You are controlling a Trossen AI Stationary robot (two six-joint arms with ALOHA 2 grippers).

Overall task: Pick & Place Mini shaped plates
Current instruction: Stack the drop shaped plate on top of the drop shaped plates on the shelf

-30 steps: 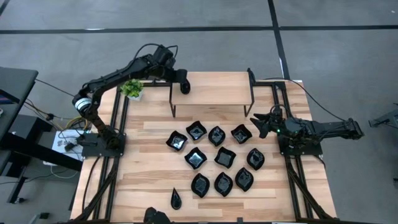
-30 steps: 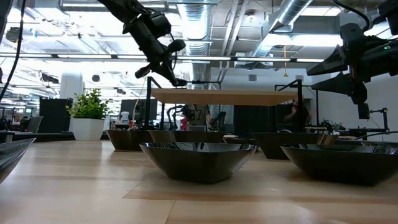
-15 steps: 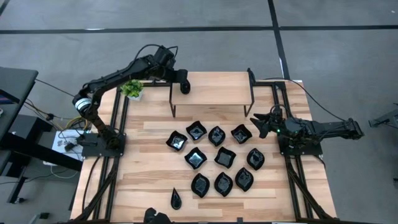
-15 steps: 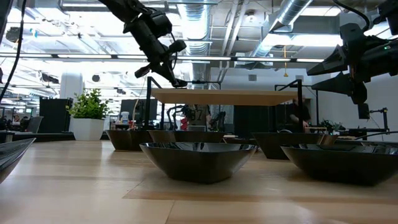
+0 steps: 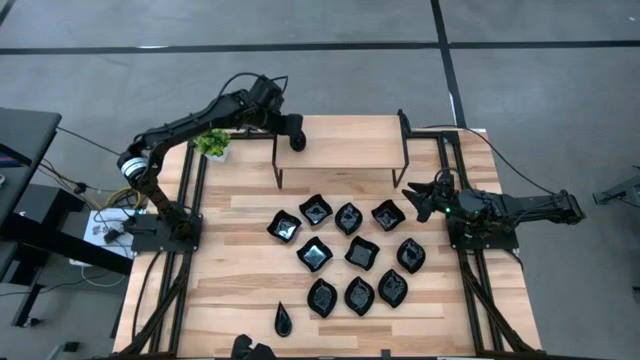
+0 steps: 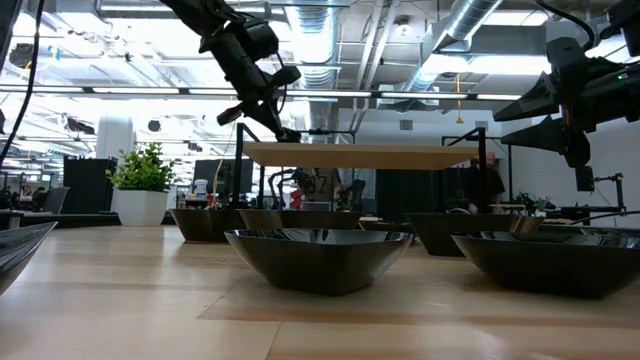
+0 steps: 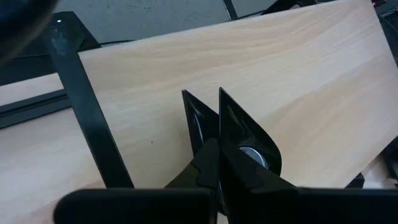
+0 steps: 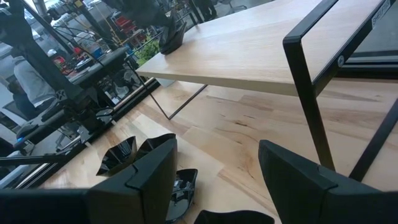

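Observation:
Several glossy black mini shaped plates (image 5: 348, 255) rest on their bases in loose rows on the wooden table; one slim teardrop plate (image 5: 283, 320) lies apart near the front edge. My left gripper (image 5: 297, 142) is shut with a small black plate between its fingers. It slants down just over the left part of a raised wooden shelf (image 5: 345, 140), and its tips (image 7: 204, 94) stand close above the board (image 7: 286, 74). It also shows in the low view (image 6: 286, 130). My right gripper (image 5: 418, 200) waits open at the table's right edge, beside the nearest plate (image 5: 388, 214).
The shelf stands on black metal legs (image 5: 277, 165) across the table's far side. A small green plant in a white pot (image 5: 212, 143) sits at the far left corner, close to my left arm. Bare wood lies left of the plates and under the shelf.

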